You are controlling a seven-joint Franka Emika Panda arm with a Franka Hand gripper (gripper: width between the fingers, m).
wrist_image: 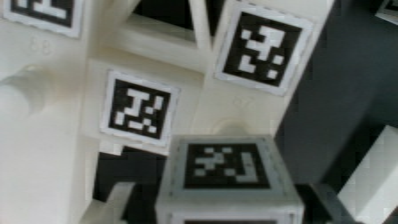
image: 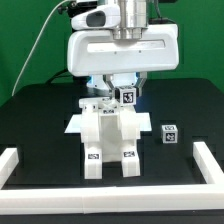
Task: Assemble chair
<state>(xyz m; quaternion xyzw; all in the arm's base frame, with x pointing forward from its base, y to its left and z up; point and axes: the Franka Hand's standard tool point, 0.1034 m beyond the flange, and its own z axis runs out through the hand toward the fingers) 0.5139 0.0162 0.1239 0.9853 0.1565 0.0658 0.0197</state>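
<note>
Mid-assembly, cube-fitting step by the look of it. Pincer (image: 126,91) partway closed, clamped on a small cube (image: 127,97) by two opposite sides, tagged faces showing in both views. Held just over the far end of the chair assembly (image: 105,128), directly below the pincer; cannot tell from either view whether touching it or just clear of it. Chair assembly lying on the desk (image: 40,120): flat slab in the middle, two long bars running out from under the pincer toward the exterior camera, tags near their ends. In the wrist view, cube right at the pincer tips, tagged white faces of the assembly close behind it. Spare cube (image: 169,133) loose on the desk, well apart from the pincer, toward the exterior view's right. Some way from done, judging by that loose part. Next move, probably: line the small cube up with its seat on the assembly, press it home straight, keep the grip until seated, then release and fetch the spare cube. Risk: slight skew jamming the joint or shoving the assembly across the desk.
</note>
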